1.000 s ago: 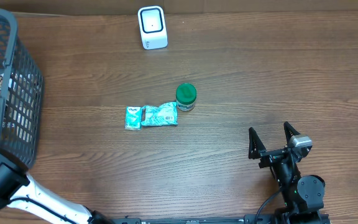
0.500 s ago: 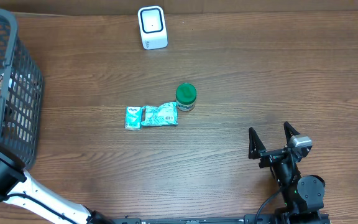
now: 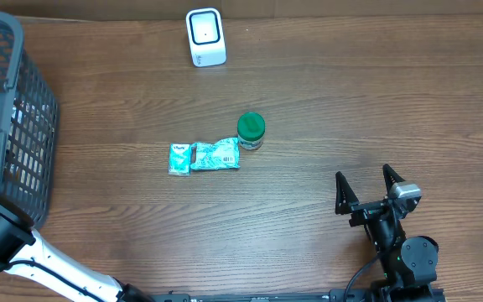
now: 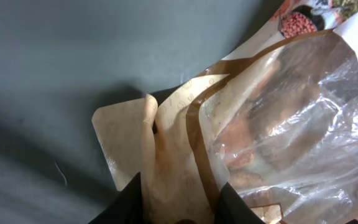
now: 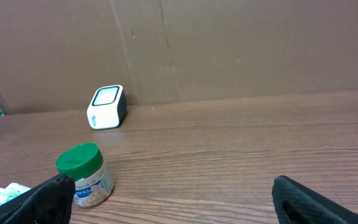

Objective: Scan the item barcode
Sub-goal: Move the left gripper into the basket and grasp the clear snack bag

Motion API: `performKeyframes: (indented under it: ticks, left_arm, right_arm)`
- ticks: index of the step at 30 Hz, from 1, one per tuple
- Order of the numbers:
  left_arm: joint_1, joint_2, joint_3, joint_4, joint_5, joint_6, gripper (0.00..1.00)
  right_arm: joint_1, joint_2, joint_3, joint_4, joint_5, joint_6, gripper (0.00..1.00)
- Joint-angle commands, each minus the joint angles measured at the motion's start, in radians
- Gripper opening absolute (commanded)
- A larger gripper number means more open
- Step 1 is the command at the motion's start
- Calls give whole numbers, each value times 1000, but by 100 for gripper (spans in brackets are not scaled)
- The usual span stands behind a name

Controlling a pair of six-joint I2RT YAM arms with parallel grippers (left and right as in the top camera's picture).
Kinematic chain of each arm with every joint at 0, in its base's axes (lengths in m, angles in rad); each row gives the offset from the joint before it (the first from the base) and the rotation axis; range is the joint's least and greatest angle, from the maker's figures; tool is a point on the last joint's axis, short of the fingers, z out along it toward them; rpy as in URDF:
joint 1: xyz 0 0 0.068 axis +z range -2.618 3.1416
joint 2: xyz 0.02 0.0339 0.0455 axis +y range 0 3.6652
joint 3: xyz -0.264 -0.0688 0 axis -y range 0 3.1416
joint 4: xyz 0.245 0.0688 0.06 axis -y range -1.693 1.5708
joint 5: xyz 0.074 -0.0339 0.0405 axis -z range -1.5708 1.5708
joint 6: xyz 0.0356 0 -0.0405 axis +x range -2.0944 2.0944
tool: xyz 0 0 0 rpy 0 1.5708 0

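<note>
L pincer is down in the basket, fingers pressed in on the tan sealed edge of the bag, so it pinches the bag by that thin flap only. The item to scan is right there btwn the jaws, lying on the basket floor, its clear window w/ snacks stretching away past the fingertips. Risks, as I judge them: the hold is on a slick, creased flap, not the body, so the bag could slip or peel free on a lift. Contents prob. sag to one end and swing it, so the barcode may end up facing anywhere. No barcode shows in the wrist view, so can't tell which face to present. Printed pack just beyond the bag, touching or overlapping it (maybe part of the same bag, can't tell), might get dragged up too. Basket wall stands round the pincer, so the bag must go up and over the rim, and a dangling bag could snag the mesh. Further out on the surface, toward the scanner, lie green packets and a jar, off the straight line, prob. no block. R pincer is far off at the opposite side, spread wide, empty, out of the way.
</note>
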Motion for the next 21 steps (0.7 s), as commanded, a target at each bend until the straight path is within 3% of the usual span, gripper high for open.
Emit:
performKeyframes:
  ticks: [1, 13, 21]
  left_arm:
    - [-7, 68, 1, -48, -69, -3, 11]
    - [-8, -95, 249, -216, -64, -156, 4]
    - [-10, -335, 323, -238, 72, -233, 4]
  right_arm:
    - [-3, -10, -11, 6, -1, 3, 100]
    - [-3, -10, -11, 6, -1, 3, 100]
    - [-3, -10, -11, 6, -1, 3, 100]
